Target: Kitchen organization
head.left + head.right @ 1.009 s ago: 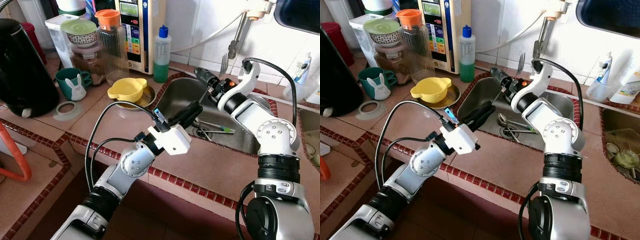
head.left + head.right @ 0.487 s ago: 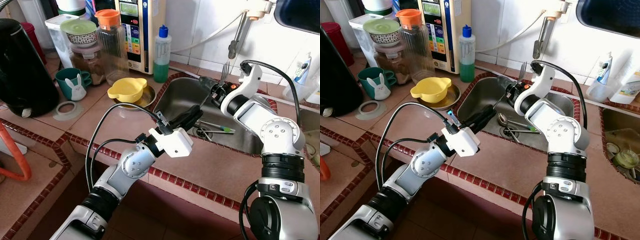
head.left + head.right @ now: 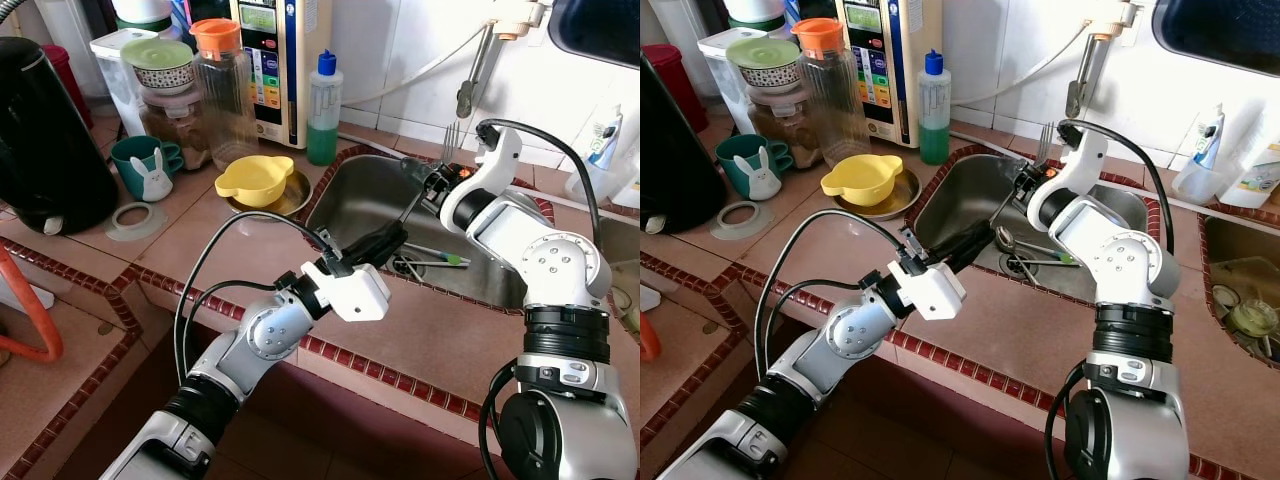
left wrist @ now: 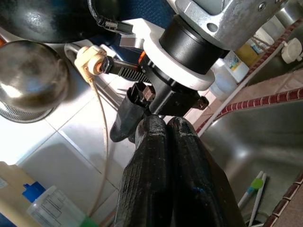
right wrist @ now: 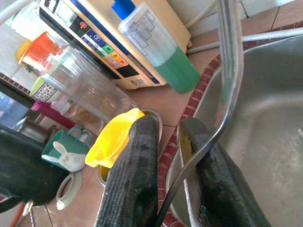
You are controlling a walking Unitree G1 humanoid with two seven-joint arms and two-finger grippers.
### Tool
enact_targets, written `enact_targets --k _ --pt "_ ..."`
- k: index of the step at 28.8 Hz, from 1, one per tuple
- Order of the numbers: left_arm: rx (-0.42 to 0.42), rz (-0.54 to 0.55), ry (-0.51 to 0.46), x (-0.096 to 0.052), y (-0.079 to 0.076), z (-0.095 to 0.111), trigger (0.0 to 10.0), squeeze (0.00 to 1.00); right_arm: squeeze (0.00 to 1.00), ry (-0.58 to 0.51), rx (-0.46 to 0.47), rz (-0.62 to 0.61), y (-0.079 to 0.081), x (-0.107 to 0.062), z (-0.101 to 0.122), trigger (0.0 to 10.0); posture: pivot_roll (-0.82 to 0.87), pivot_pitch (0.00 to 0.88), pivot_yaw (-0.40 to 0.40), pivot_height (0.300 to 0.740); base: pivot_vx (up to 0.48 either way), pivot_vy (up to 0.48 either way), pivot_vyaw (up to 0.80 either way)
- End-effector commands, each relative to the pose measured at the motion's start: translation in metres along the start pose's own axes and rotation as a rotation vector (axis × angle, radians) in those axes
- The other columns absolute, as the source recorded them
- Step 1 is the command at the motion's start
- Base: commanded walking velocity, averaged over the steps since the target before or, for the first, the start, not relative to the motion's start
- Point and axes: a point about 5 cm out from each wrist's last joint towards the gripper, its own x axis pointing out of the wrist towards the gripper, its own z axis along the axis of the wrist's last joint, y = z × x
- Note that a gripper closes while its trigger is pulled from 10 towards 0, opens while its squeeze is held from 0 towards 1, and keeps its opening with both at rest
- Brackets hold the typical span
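Note:
A metal fork [image 3: 449,141] is clamped in my right gripper [image 3: 418,173] above the back of the steel sink [image 3: 360,195], tines up, handle slanting down towards the basin. In the right wrist view the fork's handle [image 5: 226,71] runs between the two black fingers [image 5: 135,175]. My left gripper [image 3: 378,242] hovers over the sink's front rim, fingers [image 4: 163,179] pressed together with nothing in them. A spoon [image 3: 1004,238] and green-tipped utensils [image 3: 449,259] lie by the drain.
Left of the sink sit a yellow bowl [image 3: 255,178] on a metal dish, a green soap bottle [image 3: 322,110], an orange-lidded jar [image 3: 222,80], a teal rabbit mug [image 3: 148,168] and a black kettle [image 3: 45,130]. A tap [image 3: 478,60] hangs over the sink.
My right gripper has turned a little in place with the fork, which now stands more upright. My left gripper has dipped a little over the sink's front rim.

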Motion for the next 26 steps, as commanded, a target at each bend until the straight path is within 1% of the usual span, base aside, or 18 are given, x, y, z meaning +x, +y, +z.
enact_targets --k 1,5,6,7,8,11,26 --pt "0.011 -0.005 0.022 -0.0021 0.0005 -0.0036 9.9 0.0 0.0 -0.037 -0.032 -0.017 0.0026 -0.0023 0.0119 0.0 0.0 0.0 -0.008 0.74 0.0 0.0 0.0" --pt "-0.002 -0.003 0.029 -0.0024 -0.0004 -0.0045 10.0 0.0 0.0 -0.037 -0.029 -0.01 0.0039 -0.0021 0.0116 0.0 0.0 0.0 -0.01 0.74 0.0 0.0 0.0" --pt "-0.016 -0.003 0.03 -0.0024 -0.0006 -0.0047 10.0 0.35 0.0 -0.037 -0.029 -0.01 0.0039 -0.0021 0.0116 0.0 0.0 0.0 -0.011 0.74 0.0 0.0 0.0" --pt "-0.031 0.0 0.033 -0.0027 -0.0007 -0.0051 10.0 0.96 0.0 -0.037 -0.029 -0.01 0.004 -0.0021 0.0117 0.0 0.0 0.0 -0.011 0.74 0.0 0.0 0.0" --pt "-0.043 0.0 0.038 -0.0029 -0.0011 -0.0057 10.0 1.0 0.0 -0.037 -0.028 -0.009 0.0042 -0.0021 0.0116 0.0 0.0 0.0 -0.011 0.74 0.0 0.0 0.0" --pt "-0.068 -0.003 0.036 -0.0033 -0.0021 -0.0054 10.0 1.0 0.0 -0.039 -0.028 -0.009 0.0044 -0.0017 0.0115 0.0 0.0 0.0 -0.011 0.74 0.0 0.0 0.0" --pt "-0.083 0.012 0.034 -0.0038 0.0001 -0.0053 10.0 1.0 0.0 -0.062 -0.027 -0.034 0.0005 0.0 0.0103 0.0 0.0 0.0 -0.009 0.74 0.0 0.0 0.0"
